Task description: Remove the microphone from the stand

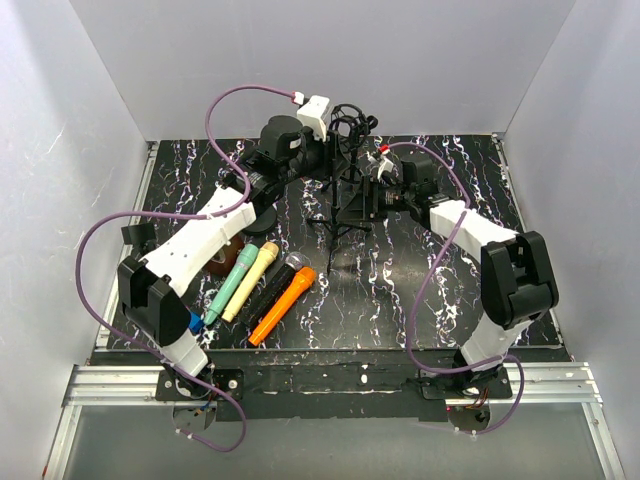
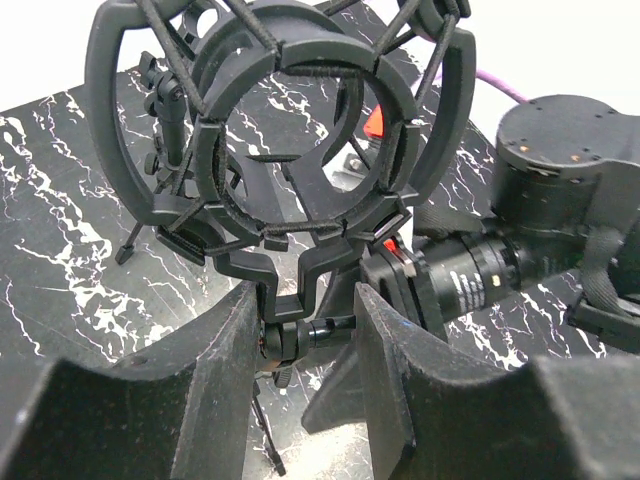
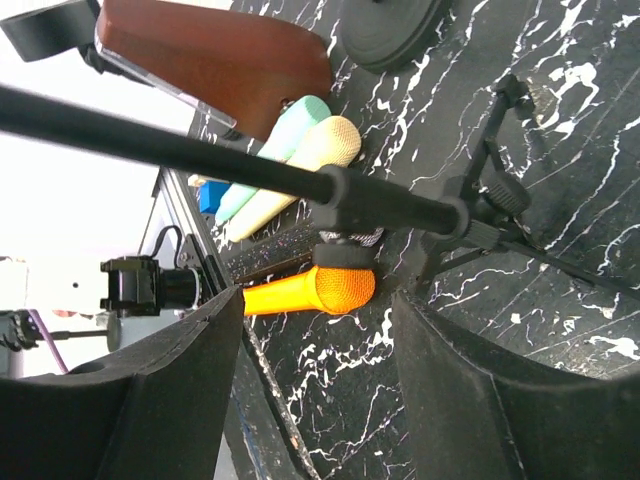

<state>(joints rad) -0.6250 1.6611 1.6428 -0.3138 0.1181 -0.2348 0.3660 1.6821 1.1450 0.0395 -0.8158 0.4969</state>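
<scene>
The left tool [image 2: 308,300] clenches the likely light, tip-prone stand [image 2: 300,340] at its stiff joint under the springy, seemingly empty mount [image 2: 205,150]; the right tool [image 3: 312,305] hangs released.

The left arm [image 1: 205,235] rises from its base, folds at the elbow and reaches forward and to the right, with its wrist at the far middle. The left gripper [image 2: 308,292] has its jaws partly closed, with both fingers pressed against the joint of the stand [image 2: 290,338]. The right arm [image 1: 480,235] bends sharply at its elbow and stretches left toward the middle. The right gripper [image 3: 318,298] has its jaws partly open.
</scene>
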